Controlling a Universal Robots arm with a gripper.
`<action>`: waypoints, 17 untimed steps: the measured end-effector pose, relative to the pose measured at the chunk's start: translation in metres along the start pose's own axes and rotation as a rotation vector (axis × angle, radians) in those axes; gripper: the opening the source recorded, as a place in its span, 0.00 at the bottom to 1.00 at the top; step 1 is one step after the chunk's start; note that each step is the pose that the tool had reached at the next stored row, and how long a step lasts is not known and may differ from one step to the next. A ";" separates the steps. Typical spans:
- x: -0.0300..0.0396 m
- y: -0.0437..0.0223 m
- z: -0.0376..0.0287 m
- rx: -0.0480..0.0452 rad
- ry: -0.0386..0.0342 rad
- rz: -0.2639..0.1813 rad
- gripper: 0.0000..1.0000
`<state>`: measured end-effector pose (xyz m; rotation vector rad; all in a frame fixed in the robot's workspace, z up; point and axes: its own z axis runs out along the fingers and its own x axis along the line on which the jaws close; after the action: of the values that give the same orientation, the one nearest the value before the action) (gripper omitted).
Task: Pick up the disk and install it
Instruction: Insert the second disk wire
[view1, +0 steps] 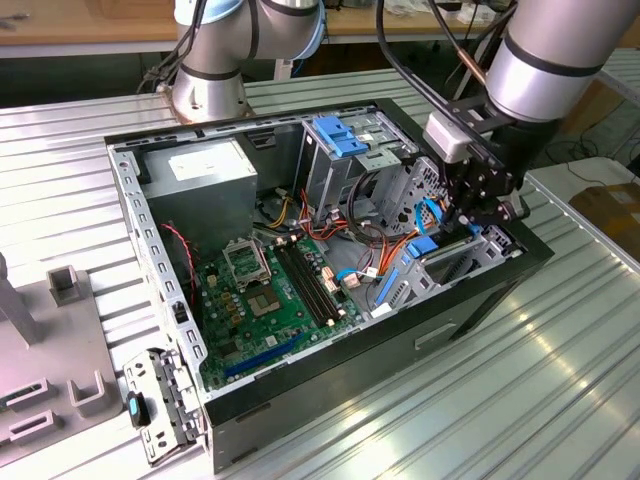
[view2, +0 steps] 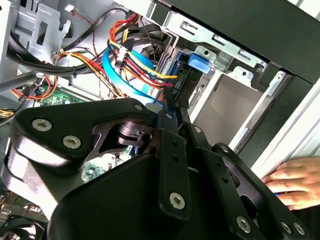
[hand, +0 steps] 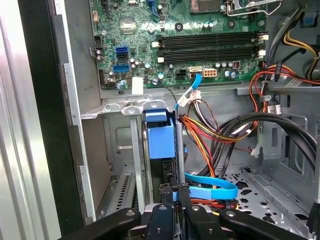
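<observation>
The gripper (view1: 470, 222) is reaching into the open computer case (view1: 300, 400) on the worktop (view1: 480, 400), its fingers (hand: 172, 210) closing on the disk (hand: 161, 142). The disk is standing on edge in the drive bay, beside the bundled cables (hand: 210, 127). A hand (view2: 295, 182) is resting outside the case wall in the second wrist view.

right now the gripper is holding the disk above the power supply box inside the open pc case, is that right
No. The gripper holds the disk in the drive bay, at the exterior view's right end of the open pc case. The power supply box sits toward that view's left.
</observation>
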<state>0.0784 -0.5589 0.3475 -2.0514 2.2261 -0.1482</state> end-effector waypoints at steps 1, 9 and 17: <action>0.0000 0.0000 -0.0001 0.0000 0.0001 0.000 0.16; 0.0024 -0.0002 0.0004 -0.0001 -0.0006 -0.003 0.16; 0.0029 -0.0004 -0.0010 -0.0010 -0.0121 -0.003 0.16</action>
<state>0.0784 -0.5618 0.3485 -2.0510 2.2164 -0.1346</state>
